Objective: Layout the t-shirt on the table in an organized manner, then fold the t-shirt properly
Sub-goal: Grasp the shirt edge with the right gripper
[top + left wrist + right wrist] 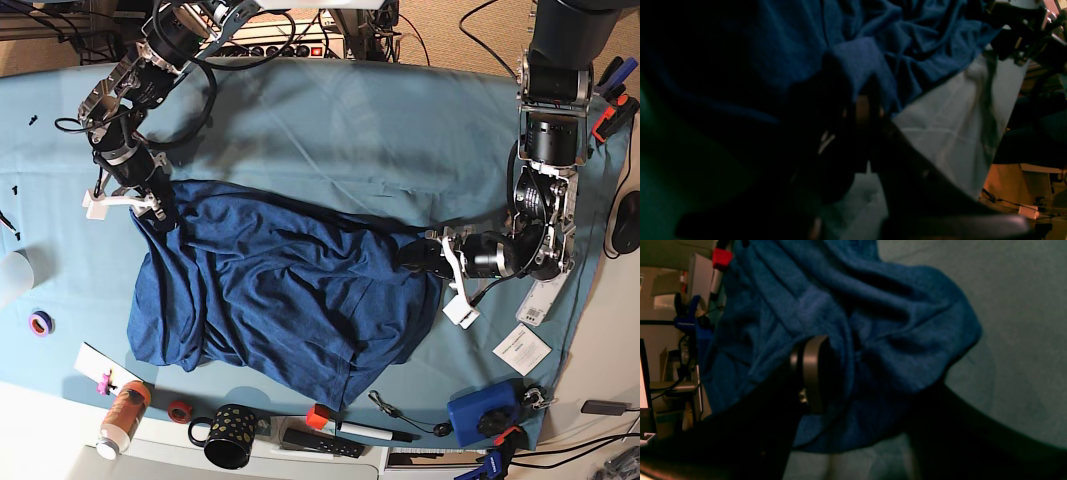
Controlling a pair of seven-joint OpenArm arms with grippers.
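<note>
The table (330, 120) is covered by a smooth light teal cloth marked with faint creases, and a white rim is seen along its near edge, where a black mug with pale dots (228, 436), an orange bottle (122, 413), a marker (372, 432), rolls of tape and a blue box (482, 415) are lined up. Cables and a power strip are seen beyond the far edge. The t-shirt (280, 290), a soft dark navy heathered garment, is spread in the middle of the table in a loose, rumpled shape, with deep folds running across it and its edges uneven. The left gripper (418, 256) is held shut on the t-shirt at the edge nearest that arm, a tuck of fabric being pinched between dark fingers in the left wrist view. The right gripper (160, 212) is set at the far corner on the opposite side, its jaws partly open with bunched fabric between them; a firm grip cannot be confirmed.
</note>
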